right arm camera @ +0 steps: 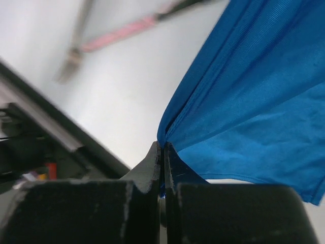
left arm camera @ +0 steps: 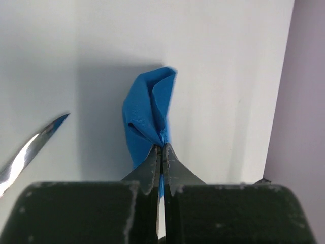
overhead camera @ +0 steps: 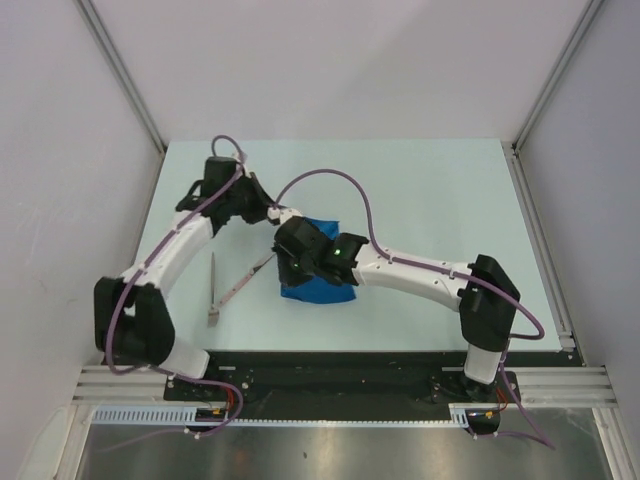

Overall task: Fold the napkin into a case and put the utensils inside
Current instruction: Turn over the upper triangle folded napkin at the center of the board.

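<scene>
Silver-grey utensils [overhead camera: 213,285] lie bare on the desk [overhead camera: 430,190], left of its middle and toward the front edge. They are two slim pieces angled apart, just left of the cloth, and neither is inside anything yet. Next comes the left pincer [left arm camera: 162,148], its jaws pressed together on a bunched corner of the napkin [overhead camera: 322,288], whose blue folds gather ahead of it. The napkin sits around the desk's middle, part-gathered and lifted, not yet a flat narrow case. The right pincer [right arm camera: 162,146] is likewise clamped tight on a pinch of the cloth, with folds fanning away from it. As I judge it, the folding is at an early stage: finishing the case and loading both utensils remain.
</scene>
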Controlling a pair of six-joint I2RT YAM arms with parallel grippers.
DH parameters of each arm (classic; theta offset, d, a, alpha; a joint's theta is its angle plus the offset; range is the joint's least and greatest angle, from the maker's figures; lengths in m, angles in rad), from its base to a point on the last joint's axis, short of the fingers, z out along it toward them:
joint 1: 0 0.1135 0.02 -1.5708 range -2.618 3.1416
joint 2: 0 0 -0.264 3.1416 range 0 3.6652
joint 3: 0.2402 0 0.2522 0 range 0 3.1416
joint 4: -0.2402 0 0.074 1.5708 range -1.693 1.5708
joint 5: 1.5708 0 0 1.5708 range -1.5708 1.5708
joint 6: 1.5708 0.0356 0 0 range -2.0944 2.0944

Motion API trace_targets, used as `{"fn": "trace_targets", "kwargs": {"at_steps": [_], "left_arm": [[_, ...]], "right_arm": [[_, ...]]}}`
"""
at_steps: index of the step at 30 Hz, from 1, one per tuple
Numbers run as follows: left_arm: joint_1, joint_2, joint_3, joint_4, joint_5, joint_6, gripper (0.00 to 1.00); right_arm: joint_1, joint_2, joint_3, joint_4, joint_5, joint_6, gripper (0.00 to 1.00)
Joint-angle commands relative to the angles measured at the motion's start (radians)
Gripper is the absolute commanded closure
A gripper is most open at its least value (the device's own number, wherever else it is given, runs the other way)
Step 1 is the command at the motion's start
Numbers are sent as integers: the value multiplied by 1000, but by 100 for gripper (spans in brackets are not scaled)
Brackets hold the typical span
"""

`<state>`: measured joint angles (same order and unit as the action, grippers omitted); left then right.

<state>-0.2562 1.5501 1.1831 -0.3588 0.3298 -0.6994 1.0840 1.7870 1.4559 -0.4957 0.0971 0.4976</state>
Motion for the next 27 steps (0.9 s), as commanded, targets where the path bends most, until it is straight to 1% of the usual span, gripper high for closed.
{"fn": "trace_targets", "kwargs": {"at_steps": [1, 2, 4, 7, 8, 9, 11, 12, 13, 14, 15, 16, 17, 18, 19, 20, 21, 22, 23, 24, 26, 27], "left_arm": [[107, -217, 4, -35, -35, 30, 100], [136, -284, 6, -64, -37, 40, 100], [161, -346, 13, -110, -69, 66, 100], [184, -435, 33, -140, -110, 87, 100], [184, -450, 35, -129, -113, 89, 100], [183, -475, 29, -117, -110, 80, 100], [170, -485, -9, -51, -100, 60, 100], [160, -483, -25, -25, -103, 46, 100], [143, -469, -46, 19, -112, 41, 100], [99, -452, -53, 38, -147, 40, 100], [72, -434, -54, 52, -170, 37, 100], [43, -377, -56, 87, -192, 35, 100], [-12, -349, -54, 101, -222, 31, 100], [-43, -314, -50, 116, -257, 18, 100], [-72, -253, -48, 156, -284, 14, 100], [-122, -214, -42, 175, -302, 6, 100], [-146, -181, -37, 193, -351, -2, 100], [-165, -145, -18, 222, -369, -8, 100], [-196, -68, 1, 231, -376, -14, 100], [-210, -33, 38, 239, -388, -28, 100], [-250, 69, 76, 251, -416, -31, 100], [-262, 106, 117, 262, -435, -28, 100]], "right_arm": [[117, 37, 161, 45, -158, 42, 100], [137, 60, 220, 49, -168, 42, 100], [181, 83, 271, 68, -204, 47, 100], [208, 91, 287, 156, -284, 84, 100], [209, 80, 267, 196, -309, 94, 100], [208, 52, 195, 277, -341, 104, 100], [186, 22, 117, 339, -364, 134, 100], [174, -12, 33, 400, -403, 147, 100], [165, -30, -26, 436, -419, 159, 100], [130, -49, -79, 474, -436, 192, 100], [110, -90, -132, 555, -476, 209, 100], [84, -109, -260, 597, -499, 229, 100], [61, -135, -319, 646, -522, 260, 100], [12, -158, -388, 724, -555, 274, 100], [-15, -200, -487, 755, -571, 283, 100], [-41, -222, -543, 793, -588, 288, 100], [-99, -244, -590, 813, -617, 291, 100], [-126, -282, -630, 828, -638, 292, 100], [-160, -296, -707, 844, -661, 292, 100], [-215, -313, -736, 845, -693, 286, 100], [-274, -339, -823, 862, -729, 277, 100], [-324, -343, -848, 862, -759, 265, 100]]}}
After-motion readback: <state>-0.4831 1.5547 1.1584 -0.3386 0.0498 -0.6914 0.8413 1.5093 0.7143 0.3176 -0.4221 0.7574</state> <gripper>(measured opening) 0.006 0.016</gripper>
